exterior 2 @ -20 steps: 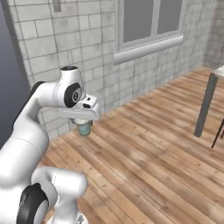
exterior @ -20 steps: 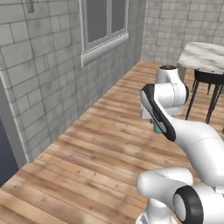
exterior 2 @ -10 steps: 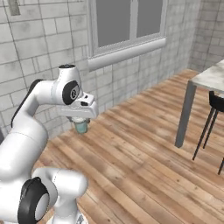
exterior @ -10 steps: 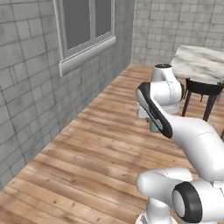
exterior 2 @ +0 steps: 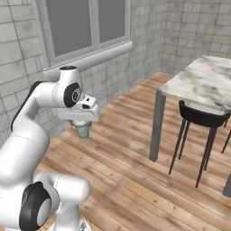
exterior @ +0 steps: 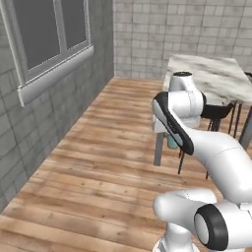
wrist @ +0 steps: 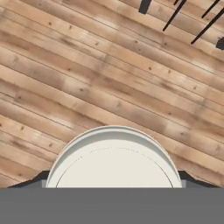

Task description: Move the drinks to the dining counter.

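Observation:
My gripper (exterior 2: 81, 121) is shut on a teal cup (exterior 2: 82, 130) with a pale top, one of the drinks, and carries it in the air above the wooden floor. In the left base view the cup (exterior: 172, 141) peeks out below the hand, close to the leg of the dining counter (exterior: 206, 74). From the hand view the cup's round pale lid (wrist: 113, 159) sits between the dark fingertips (wrist: 38, 179). To the right of the cup in the right base view stands the marble dining counter (exterior 2: 203, 83), well apart from it.
A dark stool (exterior 2: 200, 119) stands under the counter's near edge, beside a grey table leg (exterior 2: 155, 126). A grey brick wall with a window (exterior 2: 90, 27) runs along the left. Open wooden floor (exterior: 98, 162) lies between the wall and the counter.
The base has driven and turned, so the whole scene has shifted: the window slid left and the dining counter has come closer into view. The cup stays in the gripper.

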